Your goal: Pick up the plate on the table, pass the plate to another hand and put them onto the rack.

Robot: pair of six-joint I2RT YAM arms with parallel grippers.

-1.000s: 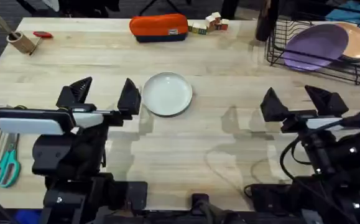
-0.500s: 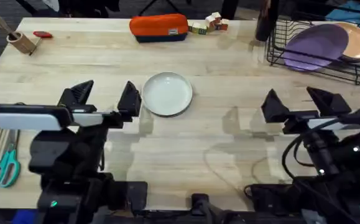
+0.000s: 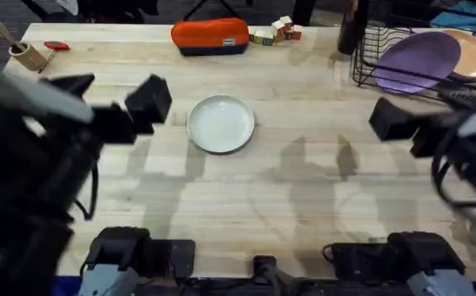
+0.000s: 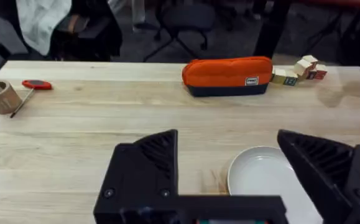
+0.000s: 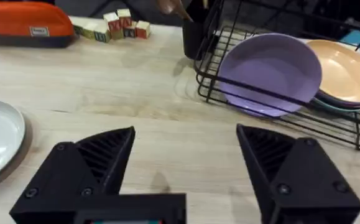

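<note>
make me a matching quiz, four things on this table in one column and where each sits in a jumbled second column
Things:
1. the plate
2. purple plate
3. orange pouch
4. wooden cup

Places:
A. far left corner of the table
B. leaning in the rack
C. flat on the table's middle
D. far edge, beside small wooden blocks

Pairs: 1-C, 2-B, 3-D, 4-A

Both arms have risen toward the camera; the left fingers [image 3: 110,94] now stand beside the plate [image 3: 220,124]
</note>
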